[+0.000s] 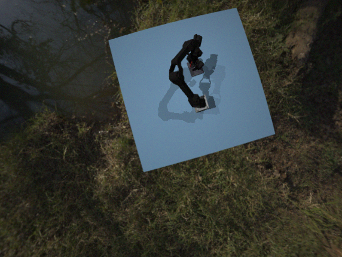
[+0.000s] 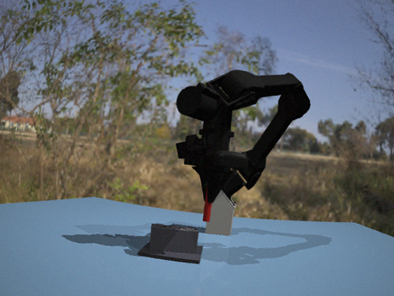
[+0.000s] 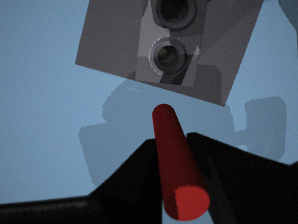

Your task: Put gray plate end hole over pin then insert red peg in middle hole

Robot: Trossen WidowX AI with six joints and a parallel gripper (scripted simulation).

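Note:
My gripper [image 1: 192, 65] [image 2: 207, 201] [image 3: 171, 145] is shut on the red peg [image 2: 207, 214] [image 3: 175, 155] and holds it up in the air, pointing down. In the wrist view the peg's lower end lies just short of the dark gray base [image 1: 196, 73] [image 2: 170, 255] [image 3: 107, 45]. The base rests on the table with a raised gray block [image 2: 174, 241] on it. Two round openings show along its top in the wrist view; the rest is cut off. The gray plate cannot be told apart from the block's top, and the pin cannot be made out.
The arm's pale mounting bracket [image 1: 201, 110] [image 2: 219, 219] stands on the blue table [image 1: 167, 143] [image 2: 84, 281], behind the base in the exterior view. The arm arches above and hides part of the base in the top view. Its shadows fall across the table and base.

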